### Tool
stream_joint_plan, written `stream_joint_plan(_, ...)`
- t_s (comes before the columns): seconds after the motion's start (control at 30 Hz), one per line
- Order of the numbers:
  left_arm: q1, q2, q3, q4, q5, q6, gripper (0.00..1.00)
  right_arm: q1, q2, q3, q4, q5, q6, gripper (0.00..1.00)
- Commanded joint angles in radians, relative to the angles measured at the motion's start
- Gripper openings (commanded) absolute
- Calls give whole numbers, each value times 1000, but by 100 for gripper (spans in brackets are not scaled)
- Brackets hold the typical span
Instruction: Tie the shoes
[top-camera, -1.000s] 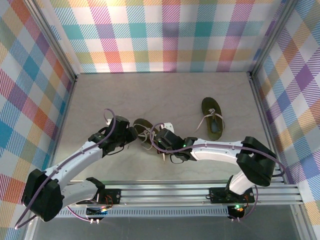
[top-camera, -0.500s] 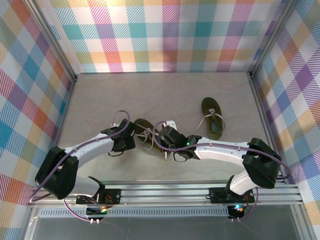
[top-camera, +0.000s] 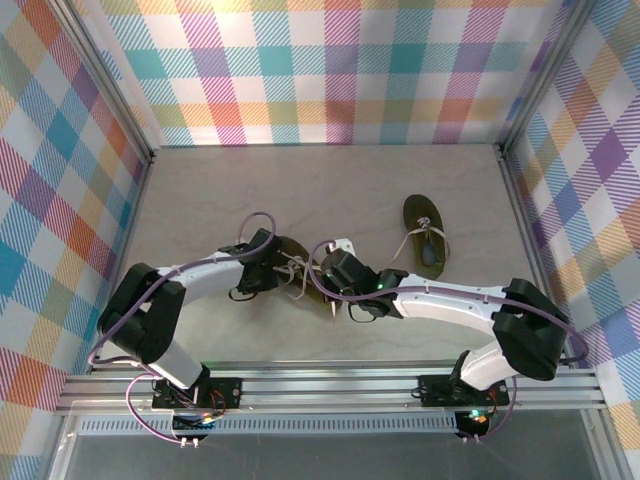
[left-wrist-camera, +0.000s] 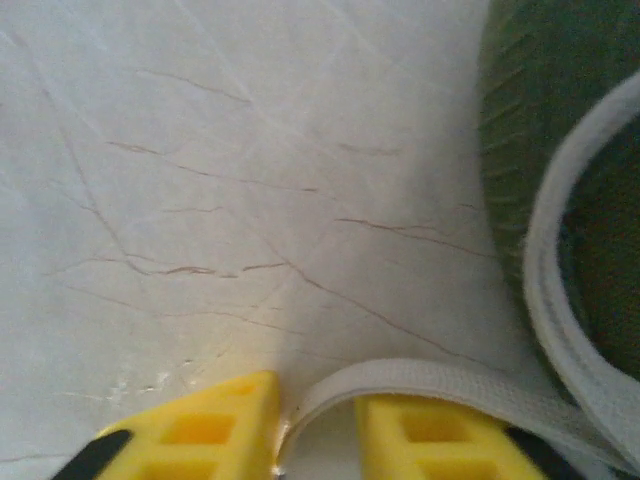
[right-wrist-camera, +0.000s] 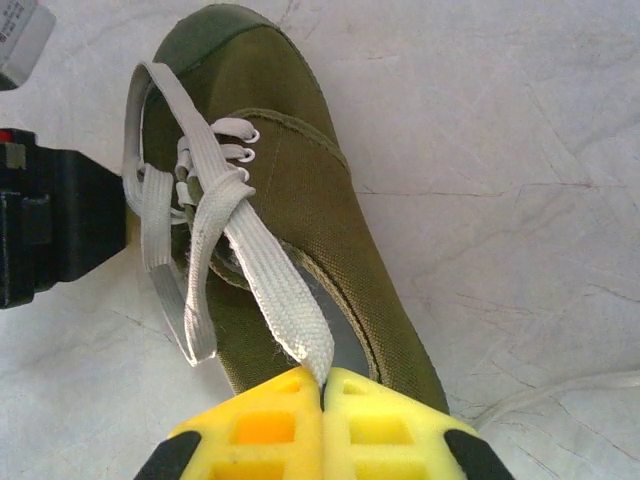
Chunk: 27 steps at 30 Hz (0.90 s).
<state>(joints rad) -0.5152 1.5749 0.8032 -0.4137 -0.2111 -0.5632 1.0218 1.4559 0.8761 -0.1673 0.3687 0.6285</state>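
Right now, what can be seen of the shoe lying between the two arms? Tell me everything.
The shoe is small, of dark olive canvas-like fabric with a rounded toe cap. It sits sole-down on the pale table, toe pointing away from the right tool. Its flat grey-beige laces are crossed but untied. The right tool pinches one lace end. Another length runs between the fingers of the left tool, beside the shoe's edge.
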Motion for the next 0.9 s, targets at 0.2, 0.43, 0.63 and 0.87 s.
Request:
stream_joint_plan(0.2, 39, -199, -2, -82, -154, -113, 0, -44, -74, 52, -214, 158, -47, 0)
stream_joint_plan(0.43, 147, -527, -74, -194, -205, -196, 0, -187, -141, 38, -340, 204, -18, 0)
stream_joint_plan(0.63, 248, -604, -92, -275, -172, -228, 0, -392, -224, 21, -440, 194, 40, 0)
stream_joint_plan(0.87, 246, -581, -173, -101, 65, -215, 0, -536, -298, -50, -311, -70, -46, 0)
